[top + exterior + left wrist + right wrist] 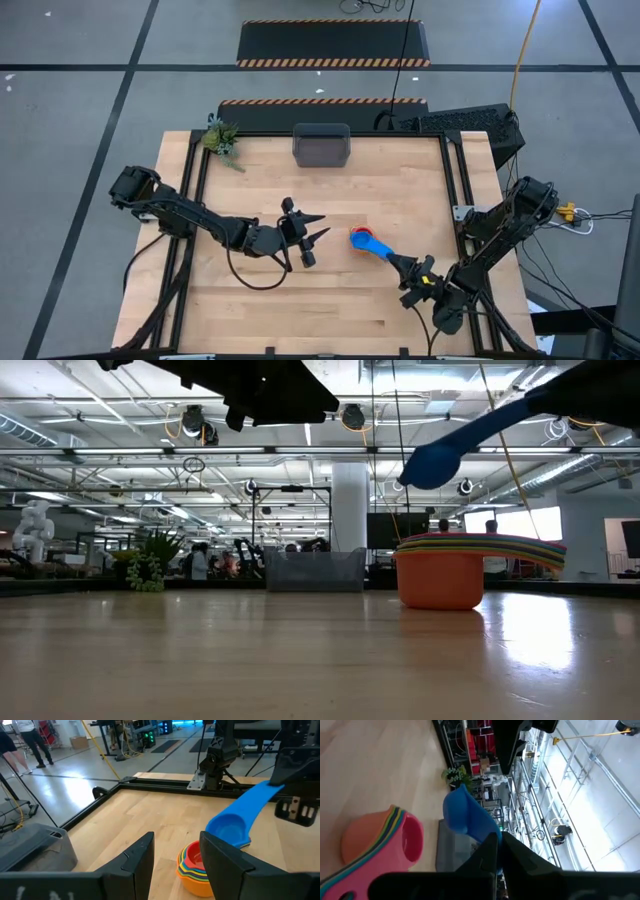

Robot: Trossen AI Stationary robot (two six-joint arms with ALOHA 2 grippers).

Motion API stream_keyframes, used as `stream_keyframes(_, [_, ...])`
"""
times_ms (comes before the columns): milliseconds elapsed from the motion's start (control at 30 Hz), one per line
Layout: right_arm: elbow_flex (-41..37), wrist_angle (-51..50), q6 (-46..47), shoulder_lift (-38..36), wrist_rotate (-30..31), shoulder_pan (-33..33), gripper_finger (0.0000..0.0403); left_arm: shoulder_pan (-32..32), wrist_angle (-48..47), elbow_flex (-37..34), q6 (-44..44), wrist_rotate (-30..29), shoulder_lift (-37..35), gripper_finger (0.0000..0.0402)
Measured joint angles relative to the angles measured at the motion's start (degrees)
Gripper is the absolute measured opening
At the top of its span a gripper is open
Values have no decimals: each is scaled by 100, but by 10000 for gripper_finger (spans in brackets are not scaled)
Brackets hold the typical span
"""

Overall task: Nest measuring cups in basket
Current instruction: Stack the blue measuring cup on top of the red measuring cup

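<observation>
The wooden bench carries the dark grey basket at twelve o'clock, well apart from everything else. Near the centre, toward four o'clock, sits the nested stack of cups, orange outermost. The right pincer is clenched on the blue cup by its handle, just above the stack. The left pincer hovers released at the stack's nine o'clock.

Blue cup, orange-bottomed rainbow cup stack, dark grey basket, pale wooden table
</observation>
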Motion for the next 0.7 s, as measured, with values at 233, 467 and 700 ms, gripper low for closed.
stream_keyframes(233, [-208, 4, 136, 0, 0, 4, 0, 0, 0, 0, 2, 0, 1, 159])
stream_keyframes(467, [-378, 2, 311, 0, -5, 4, 0, 0, 0, 0, 7, 0, 1, 159])
stream_keyframes(700, [-390, -7, 556, 0, -183, -65, 0, 0, 2, 0, 7, 0, 3, 159])
